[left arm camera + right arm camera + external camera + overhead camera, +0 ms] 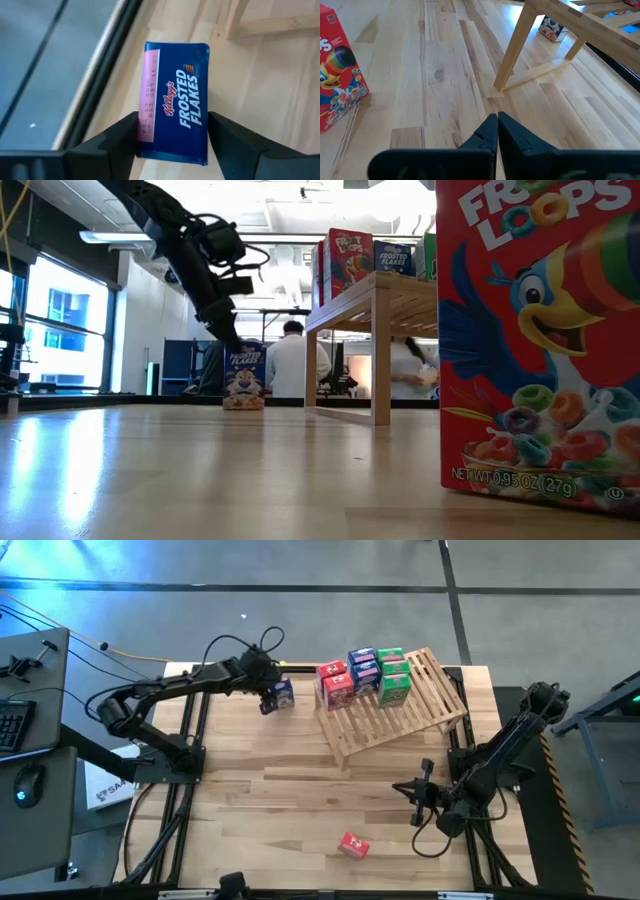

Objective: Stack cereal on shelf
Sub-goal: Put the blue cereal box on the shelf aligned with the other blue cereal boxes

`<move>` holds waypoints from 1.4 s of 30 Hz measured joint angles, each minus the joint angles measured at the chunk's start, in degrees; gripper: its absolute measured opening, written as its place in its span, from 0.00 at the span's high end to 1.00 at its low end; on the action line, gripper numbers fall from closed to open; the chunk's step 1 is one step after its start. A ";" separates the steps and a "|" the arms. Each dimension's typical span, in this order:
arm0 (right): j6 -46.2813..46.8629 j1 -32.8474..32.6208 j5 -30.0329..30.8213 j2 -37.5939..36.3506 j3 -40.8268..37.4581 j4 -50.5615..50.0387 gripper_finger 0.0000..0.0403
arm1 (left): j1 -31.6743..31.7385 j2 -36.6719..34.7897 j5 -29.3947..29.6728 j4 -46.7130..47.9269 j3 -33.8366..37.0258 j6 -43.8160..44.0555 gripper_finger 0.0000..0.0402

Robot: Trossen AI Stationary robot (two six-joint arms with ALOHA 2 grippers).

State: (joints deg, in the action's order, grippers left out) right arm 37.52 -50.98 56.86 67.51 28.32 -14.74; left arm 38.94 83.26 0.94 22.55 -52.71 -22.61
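My left gripper [272, 698] stands near the tabletop's [260, 800] far edge, its fingers [117, 137] flanking the blue Frosted Flakes box [284, 692], so nothing else fits between them. Just beside it toward the far right corner, the shelf [400, 715] blocks the way, its upper end crowded with boxes [365, 670]; under its raised side, open tabletop shows between the legs [512, 50]. The middle of the tabletop lies open. Near the front edge a red Froot Loops box [353, 845] stands alone, with my right gripper [416, 798], closed tight, toward the right edge.
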 joint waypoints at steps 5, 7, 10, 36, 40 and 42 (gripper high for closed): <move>0.08 0.00 -0.04 0.00 0.00 0.02 1.00 | 0.00 2.17 -2.54 -0.35 -0.03 -0.20 0.54; 0.09 0.00 -0.12 0.00 0.00 0.02 1.00 | -0.17 2.04 -2.54 -0.01 -0.04 -0.71 0.57; 0.04 0.00 -0.39 0.00 0.00 0.04 1.00 | -0.65 0.70 -2.56 1.58 0.05 -0.89 0.62; -0.31 0.00 -3.21 0.00 0.00 2.58 1.00 | -35.28 -18.59 2.95 17.37 0.04 23.03 0.66; -0.40 0.00 -3.32 0.00 0.00 3.74 1.00 | -42.06 -17.02 6.92 15.83 0.04 26.86 0.66; -0.46 0.00 -3.30 0.00 0.00 4.50 1.00 | -44.85 -15.64 8.72 14.93 0.02 29.09 0.66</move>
State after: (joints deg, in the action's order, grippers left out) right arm 37.06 -50.98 53.56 67.51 28.32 -10.24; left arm -5.91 67.62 9.66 37.48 -52.69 6.48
